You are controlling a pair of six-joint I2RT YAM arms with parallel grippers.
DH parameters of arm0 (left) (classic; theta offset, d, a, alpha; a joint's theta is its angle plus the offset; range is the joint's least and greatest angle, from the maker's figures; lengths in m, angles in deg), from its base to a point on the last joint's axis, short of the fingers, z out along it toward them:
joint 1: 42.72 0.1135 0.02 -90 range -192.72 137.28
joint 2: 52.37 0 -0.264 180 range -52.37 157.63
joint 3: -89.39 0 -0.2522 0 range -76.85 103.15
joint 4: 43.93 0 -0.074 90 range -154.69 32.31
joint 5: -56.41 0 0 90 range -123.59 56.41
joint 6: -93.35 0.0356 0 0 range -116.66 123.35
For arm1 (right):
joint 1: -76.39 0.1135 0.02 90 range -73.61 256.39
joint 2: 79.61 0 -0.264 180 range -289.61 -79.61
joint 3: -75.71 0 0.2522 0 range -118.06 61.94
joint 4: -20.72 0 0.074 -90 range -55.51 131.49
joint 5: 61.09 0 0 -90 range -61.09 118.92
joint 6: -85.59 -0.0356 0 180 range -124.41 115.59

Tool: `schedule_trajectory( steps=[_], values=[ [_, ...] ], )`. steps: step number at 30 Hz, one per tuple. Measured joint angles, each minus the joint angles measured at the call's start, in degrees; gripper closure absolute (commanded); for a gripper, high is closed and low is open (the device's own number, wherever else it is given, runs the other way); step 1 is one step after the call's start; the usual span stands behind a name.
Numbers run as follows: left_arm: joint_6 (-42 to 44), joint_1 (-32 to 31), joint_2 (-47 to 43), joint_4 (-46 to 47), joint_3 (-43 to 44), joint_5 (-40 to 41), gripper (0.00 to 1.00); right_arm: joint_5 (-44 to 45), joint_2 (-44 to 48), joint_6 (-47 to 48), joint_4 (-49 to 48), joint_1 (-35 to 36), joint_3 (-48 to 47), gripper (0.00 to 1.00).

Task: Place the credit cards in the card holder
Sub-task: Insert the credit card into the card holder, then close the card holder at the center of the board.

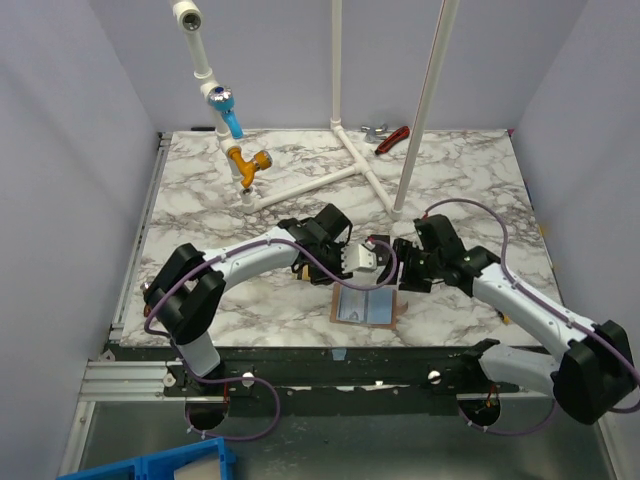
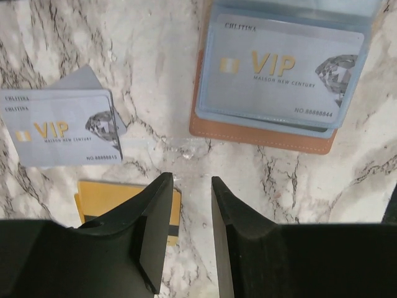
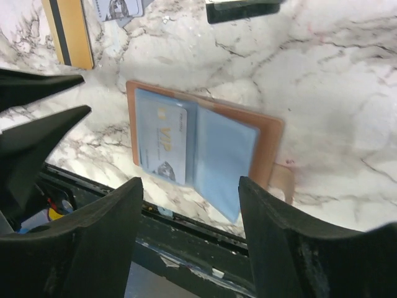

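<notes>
We see the card holder (image 1: 365, 307) lying open on the worktop (image 1: 200, 190) near its front edge, with one card (image 2: 282, 71) in a sleeve. In the left wrist view a stack of cards (image 2: 59, 127) lies left of it, and a second stack (image 2: 105, 198) lies nearer the camera, partly hidden by the left fingers (image 2: 152, 230).

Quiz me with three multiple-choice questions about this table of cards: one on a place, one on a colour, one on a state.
1. The card holder is coloured: A green; B black; C tan-brown.
2. The gold cards lie: A in a sleeve; B on the marble table, near the silver cards; C in a hand.
3. The holder is: A folded shut; B lying open, one silver card sleeved; C standing upright.
Answers: C, a tan rim shows around the blue sleeves; B, they lie bare on marble; B, both sleeves face up.
</notes>
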Motion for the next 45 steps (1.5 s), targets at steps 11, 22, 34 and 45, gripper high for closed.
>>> schedule_trajectory(
  steps=[11, 22, 34, 45],
  values=[
    [-6.4, 1.9, -0.5, -4.7, 3.3, -4.7, 0.64, 2.4, 6.0, -5.3, 3.5, 0.0, 7.5, 0.29],
    [-8.1, 1.9, -0.5, -6.2, 3.5, -5.9, 0.63, 4.9, 4.7, -7.8, 3.8, 0.0, 10.2, 0.28],
    [-9.9, 0.0, 1.0, -8.9, 12.6, -10.4, 0.63, 5.4, 7.3, -10.6, 4.8, 0.0, 13.5, 0.25],
    [-10.3, 0.0, 1.6, -8.7, 10.7, -11.0, 0.64, 1.6, 10.8, -12.9, -5.6, -0.1, 19.9, 0.28]
  ],
)
